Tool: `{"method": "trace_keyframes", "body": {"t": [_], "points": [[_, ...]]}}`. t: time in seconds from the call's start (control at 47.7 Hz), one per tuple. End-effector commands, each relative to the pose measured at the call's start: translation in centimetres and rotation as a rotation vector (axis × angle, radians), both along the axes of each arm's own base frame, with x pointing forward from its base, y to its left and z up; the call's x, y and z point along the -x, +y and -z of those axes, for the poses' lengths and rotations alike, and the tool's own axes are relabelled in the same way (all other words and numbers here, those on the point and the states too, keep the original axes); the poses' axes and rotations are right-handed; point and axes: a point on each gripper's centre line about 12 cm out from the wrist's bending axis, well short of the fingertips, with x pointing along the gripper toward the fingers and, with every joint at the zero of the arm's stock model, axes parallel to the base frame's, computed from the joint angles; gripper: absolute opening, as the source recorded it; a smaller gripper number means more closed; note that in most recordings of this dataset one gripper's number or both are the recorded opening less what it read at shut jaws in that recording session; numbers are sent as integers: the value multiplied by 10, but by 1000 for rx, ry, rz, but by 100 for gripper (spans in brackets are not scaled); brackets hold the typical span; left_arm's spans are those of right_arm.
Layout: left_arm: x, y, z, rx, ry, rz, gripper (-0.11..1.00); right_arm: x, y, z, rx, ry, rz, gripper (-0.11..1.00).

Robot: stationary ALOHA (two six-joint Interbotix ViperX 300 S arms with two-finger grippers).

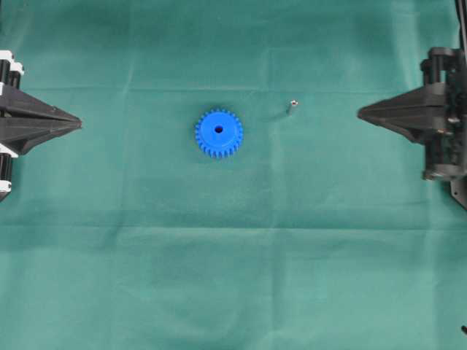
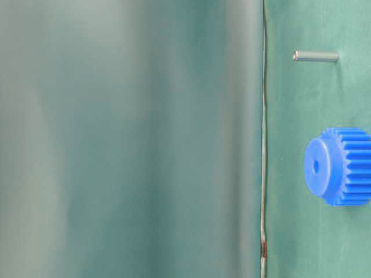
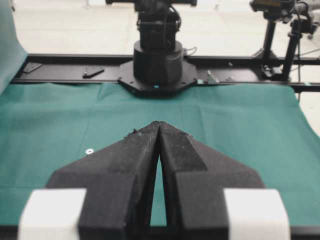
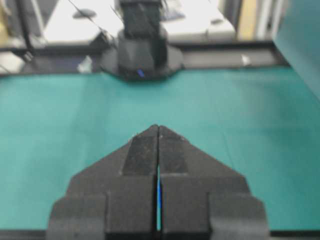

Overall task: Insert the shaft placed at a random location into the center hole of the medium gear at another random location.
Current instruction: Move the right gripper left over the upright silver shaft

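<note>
**Grippers closed, parts apart on cloth**

Medium gear [image 1: 219, 133] lies flat mid-cloth [image 1: 233, 277], center hole [image 1: 219, 130] upward. Shaft [image 1: 290, 107] rests to its right, apart. Left gripper [image 1: 76, 122] and right gripper [image 1: 361, 113], fingertips pressed together, hold nothing.

no legible text (views partly blurred)

The left tool [image 1: 77, 123] sits at the left edge of the overhead view, its jaws closed to a point facing inward. The right tool [image 1: 360, 113] mirrors it at the right edge, jaws pressed together, holding nothing. Both arms are level and well apart.
</note>
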Motion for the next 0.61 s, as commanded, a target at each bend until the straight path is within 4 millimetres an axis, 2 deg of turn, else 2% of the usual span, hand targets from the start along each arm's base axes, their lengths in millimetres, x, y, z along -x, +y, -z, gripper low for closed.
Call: {"method": "trace_keyframes", "body": {"t": [0.0, 0.084, 0.231, 0.315, 0.357, 0.44, 0.587], "points": [[-2, 0, -11, -1, -26, 2, 0, -11, -8, 0, -12, 5, 33, 7], [-2, 0, -10, -1, -25, 2, 0, -19, -14, 11, -17, 45, 58, 24], [-2, 0, -9, -1, -21, 2, 0, -36, -25, 36, -23, 149, 88, 69], [-2, 0, -9, -1, -20, 2, 0, -45, -31, 52, -26, 206, 107, 89], [-3, 0, -9, -1, -18, 2, 0, -49, -34, 61, -28, 235, 115, 92], [-4, 0, -8, -1, -12, 2, 0, -56, -43, 76, -35, 271, 142, 87], [-4, 0, -6, 0, -8, 2, 0, -67, -58, 104, -48, 324, 184, 87]]}}
